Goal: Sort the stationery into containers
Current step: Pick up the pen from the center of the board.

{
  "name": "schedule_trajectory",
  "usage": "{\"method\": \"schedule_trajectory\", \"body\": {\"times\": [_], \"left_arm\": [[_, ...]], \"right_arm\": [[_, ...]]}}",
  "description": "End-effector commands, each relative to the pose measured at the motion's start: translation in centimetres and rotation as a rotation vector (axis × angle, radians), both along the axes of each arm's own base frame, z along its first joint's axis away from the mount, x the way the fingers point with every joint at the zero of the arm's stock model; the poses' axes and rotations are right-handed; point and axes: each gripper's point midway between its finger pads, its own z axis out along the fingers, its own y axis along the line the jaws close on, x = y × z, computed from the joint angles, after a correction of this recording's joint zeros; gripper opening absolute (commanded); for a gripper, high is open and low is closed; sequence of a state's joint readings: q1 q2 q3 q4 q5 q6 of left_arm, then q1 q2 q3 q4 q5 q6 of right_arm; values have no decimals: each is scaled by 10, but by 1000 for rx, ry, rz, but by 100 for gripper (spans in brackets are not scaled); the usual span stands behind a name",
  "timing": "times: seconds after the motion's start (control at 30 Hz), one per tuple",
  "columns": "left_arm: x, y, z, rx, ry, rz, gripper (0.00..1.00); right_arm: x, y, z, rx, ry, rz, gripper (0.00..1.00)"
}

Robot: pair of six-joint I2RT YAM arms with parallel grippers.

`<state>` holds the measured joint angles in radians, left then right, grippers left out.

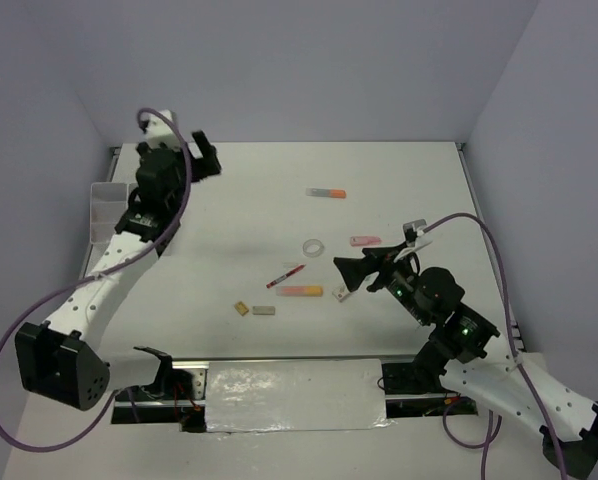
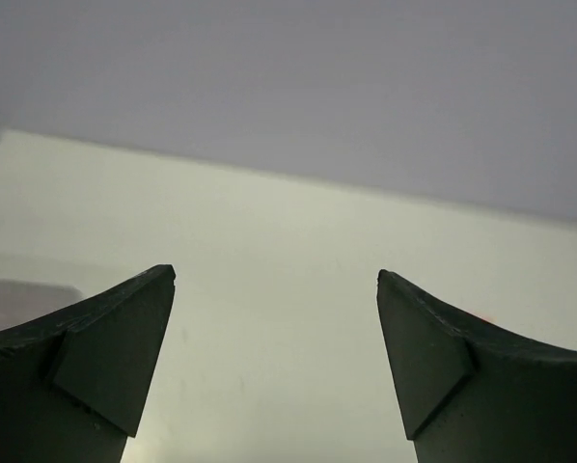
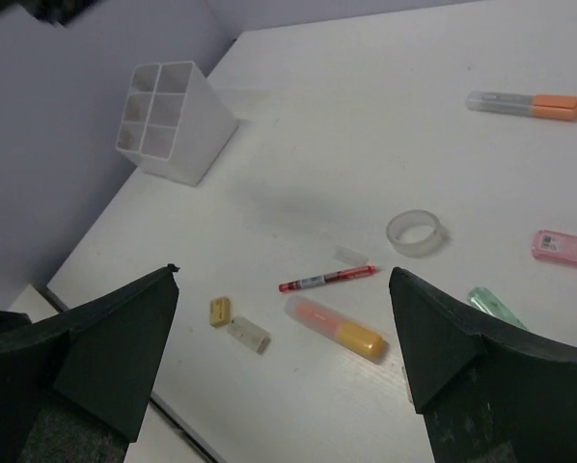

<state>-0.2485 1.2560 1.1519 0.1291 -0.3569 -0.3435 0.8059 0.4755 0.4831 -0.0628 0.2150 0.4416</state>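
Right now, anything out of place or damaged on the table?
Nothing stands out. The orange marker, tape ring, red pen and the other pieces lie loose mid-table, none broken or overhanging. The divided box looks upright by the left edge. Open and empty: left gripper, right gripper.

The table (image 1: 399,190) is finished in a smooth, matt white surface. The box (image 3: 187,121) is made of thin, milky, translucent plastic with a soft sheen. The tape ring (image 3: 416,232) is seen as clear, glossy film. The pink-and-orange marker (image 3: 335,328) is cased in smooth plastic, frosted and see-through at its pink end. The fingers (image 3: 105,347) of the right gripper (image 3: 284,272) are formed of matt black plastic, faintly grainy. The sheet (image 1: 294,395) is shiny and crinkled.
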Motion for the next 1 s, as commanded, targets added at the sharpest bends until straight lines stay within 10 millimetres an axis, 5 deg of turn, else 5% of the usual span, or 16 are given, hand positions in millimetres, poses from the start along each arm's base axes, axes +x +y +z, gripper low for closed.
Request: {"method": "schedule_trajectory", "body": {"times": [0.0,0.1,0.33,0.6,0.97], "left_arm": [[-32,-76,-77,19,219,-302,97],[-65,-112,-143,112,379,-414,96],[-121,-172,-206,269,570,-673,84],[-146,-204,-230,412,670,-800,75],[-130,-219,-266,507,787,-827,61]], "right_arm": [[-8,-2,29,31,2,28,98],[-16,0,35,10,-14,73,97],[-24,2,27,-21,10,120,96],[-28,1,13,-32,48,127,96],[-30,-1,5,-61,63,129,96]]}}
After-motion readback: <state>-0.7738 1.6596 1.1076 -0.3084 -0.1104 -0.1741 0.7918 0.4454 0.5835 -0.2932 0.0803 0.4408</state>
